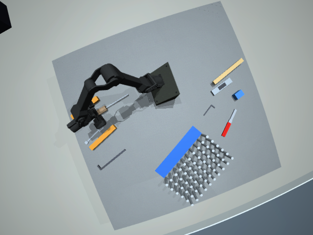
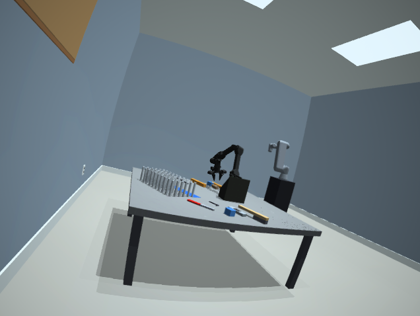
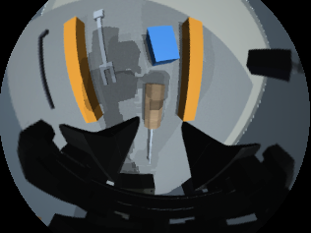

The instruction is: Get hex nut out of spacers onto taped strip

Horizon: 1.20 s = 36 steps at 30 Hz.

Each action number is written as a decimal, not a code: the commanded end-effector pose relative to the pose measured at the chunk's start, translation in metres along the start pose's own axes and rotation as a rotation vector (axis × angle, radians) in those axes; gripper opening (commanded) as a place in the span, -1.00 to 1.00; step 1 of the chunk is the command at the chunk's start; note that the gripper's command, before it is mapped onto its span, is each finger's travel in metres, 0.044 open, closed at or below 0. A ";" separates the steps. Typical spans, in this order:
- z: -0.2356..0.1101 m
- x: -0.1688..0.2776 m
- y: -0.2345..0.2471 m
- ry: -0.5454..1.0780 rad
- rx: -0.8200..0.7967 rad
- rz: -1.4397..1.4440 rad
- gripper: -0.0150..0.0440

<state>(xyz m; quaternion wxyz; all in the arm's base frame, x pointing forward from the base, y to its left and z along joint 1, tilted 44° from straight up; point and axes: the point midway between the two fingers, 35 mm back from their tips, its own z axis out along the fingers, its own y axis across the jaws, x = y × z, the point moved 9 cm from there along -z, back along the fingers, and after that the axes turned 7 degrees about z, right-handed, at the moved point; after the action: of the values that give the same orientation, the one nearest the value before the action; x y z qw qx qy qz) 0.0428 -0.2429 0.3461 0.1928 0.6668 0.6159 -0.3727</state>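
On the left half of the grey table (image 1: 156,50), well apart from the spacer field, the black arm (image 1: 111,78) reaches out from its dark square base (image 1: 171,87) and bends down over a cluster of tools.

The standing metal spacers (image 1: 206,136) fill a block near the table's lower right, all upright in rows. The blue taped strip (image 1: 178,151) lies along the side of the block that faces the arm. The hex nut does not show on the strip; it is too small to pick out among the spacers.

Two orange bars lie beside the arm: one (image 1: 102,137) in full view, the other (image 1: 95,99) mostly hidden beneath the arm. A dark L-shaped hook (image 1: 111,159) lies nearer the table edge, and a thin grey tool (image 3: 103,59) lies just beside one bar.

The gripper (image 3: 158,132) hangs over a tool with a wooden handle (image 3: 155,104) and a thin metal rod (image 1: 117,100). Its jaws stand part-way open, one on each side of the handle, with a gap visible on either side in the wrist view; they grasp nothing. A small blue block (image 3: 162,43) lies just beyond the handle.
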 end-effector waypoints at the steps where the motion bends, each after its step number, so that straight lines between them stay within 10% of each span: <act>1: 0.004 0.000 0.001 0.003 0.005 0.000 0.46; 36: 0.058 0.001 0.014 0.003 0.007 -0.002 0.46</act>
<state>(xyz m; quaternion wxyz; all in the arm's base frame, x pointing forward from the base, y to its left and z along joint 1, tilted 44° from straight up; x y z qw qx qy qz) 0.0416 -0.2817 0.3115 0.1929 0.6677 0.6119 -0.3776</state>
